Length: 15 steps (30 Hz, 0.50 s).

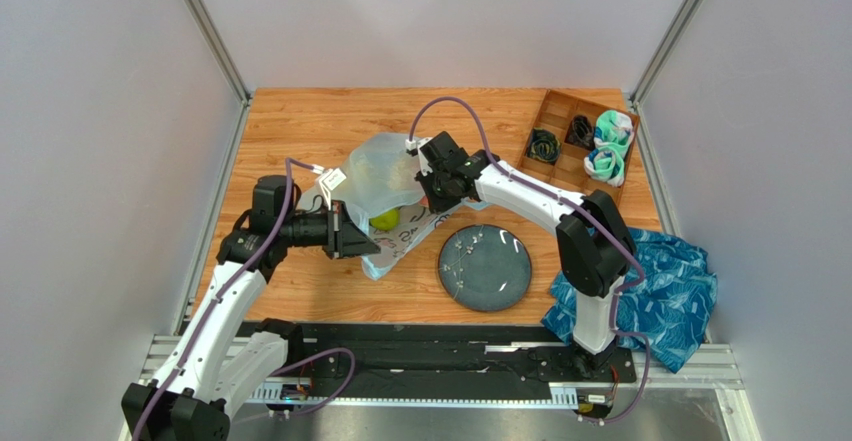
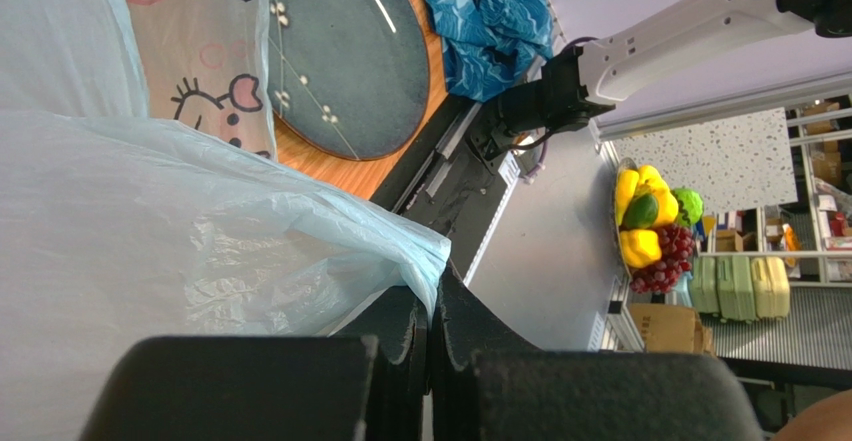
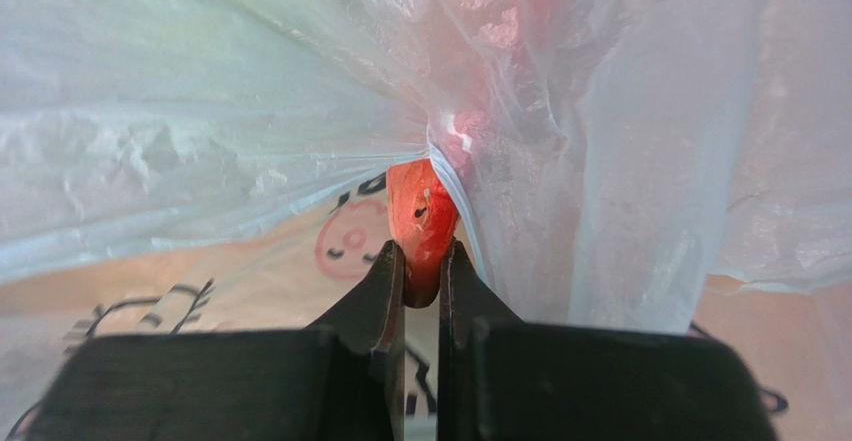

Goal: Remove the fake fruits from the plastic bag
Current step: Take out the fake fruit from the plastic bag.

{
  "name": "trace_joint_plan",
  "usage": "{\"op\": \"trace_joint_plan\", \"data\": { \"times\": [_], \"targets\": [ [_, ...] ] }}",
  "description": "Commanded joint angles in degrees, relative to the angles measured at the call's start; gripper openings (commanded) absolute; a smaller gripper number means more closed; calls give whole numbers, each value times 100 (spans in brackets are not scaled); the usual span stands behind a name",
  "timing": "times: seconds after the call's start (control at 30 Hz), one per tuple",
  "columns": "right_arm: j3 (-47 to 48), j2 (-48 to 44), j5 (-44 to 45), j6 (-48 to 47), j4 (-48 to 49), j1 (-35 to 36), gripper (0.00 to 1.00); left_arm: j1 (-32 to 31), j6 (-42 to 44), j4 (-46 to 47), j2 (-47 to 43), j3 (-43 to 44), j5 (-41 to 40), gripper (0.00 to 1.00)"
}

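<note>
The plastic bag (image 1: 375, 176) lies at the table's middle, pale blue-white with a cartoon print. A yellow-green fruit (image 1: 385, 219) shows at its mouth. My left gripper (image 1: 352, 235) is shut on the bag's edge (image 2: 425, 261) at the bag's left. My right gripper (image 1: 432, 189) is at the bag's right side, shut on a red watermelon slice (image 3: 422, 223) among the bag's folds (image 3: 200, 131). Other fruits are hidden inside the bag.
A dark grey plate (image 1: 485, 267) sits right of the bag and also shows in the left wrist view (image 2: 345, 56). A blue patterned cloth (image 1: 660, 291) lies at the right front. A wooden tray (image 1: 575, 146) with rolled socks (image 1: 610, 146) stands at the back right.
</note>
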Motion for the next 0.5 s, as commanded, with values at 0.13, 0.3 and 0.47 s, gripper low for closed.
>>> {"op": "trace_joint_plan", "data": {
  "times": [0.13, 0.3, 0.47],
  "targets": [
    [-138, -795, -1340, -283, -315, 2, 0, -27, -57, 436, 62, 160, -227, 0],
    [46, -866, -2099, -827, -1080, 19, 0, -27, 363, 516, 509, 766, -526, 0],
    [415, -936, -2293, -1617, -1890, 28, 0, -27, 523, 621, 1080, 1407, -860, 0]
  ]
}}
